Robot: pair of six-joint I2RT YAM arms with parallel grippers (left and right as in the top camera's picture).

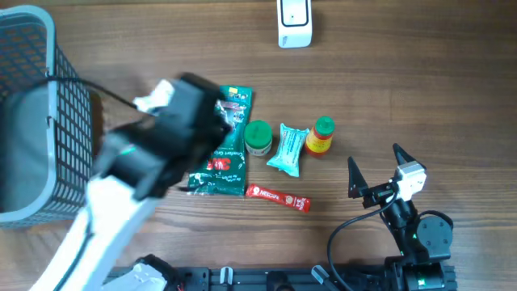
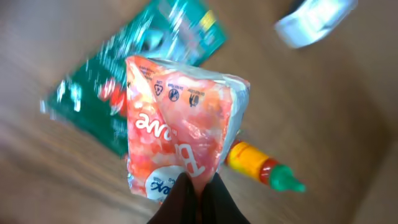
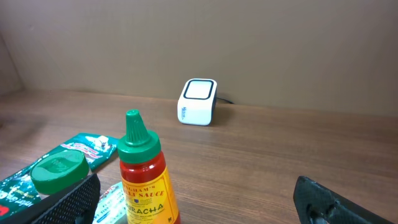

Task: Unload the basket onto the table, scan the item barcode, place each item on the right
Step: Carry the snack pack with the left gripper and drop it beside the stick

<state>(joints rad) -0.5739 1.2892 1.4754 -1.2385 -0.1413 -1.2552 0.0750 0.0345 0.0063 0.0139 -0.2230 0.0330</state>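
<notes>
The left gripper (image 2: 196,190), jaws clenched on one edge of the orange-and-white plastic snack pouch (image 2: 180,118), holds it above the wooden worktop (image 1: 404,73), apparently to present it to the white box-shaped scanner (image 1: 294,23); the right gripper (image 1: 376,162) sits idle, jaws released.

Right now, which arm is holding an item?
Left: the left gripper is shut on the pink packet. The right gripper sits open and empty, farther from the scanner.

Pink-orange pouch (image 2: 180,124), green packet (image 1: 234,153), red sachet (image 1: 279,198), green-capped red bottle (image 3: 142,180), white scanner (image 1: 294,23), grey mesh basket (image 1: 73,97).
</notes>
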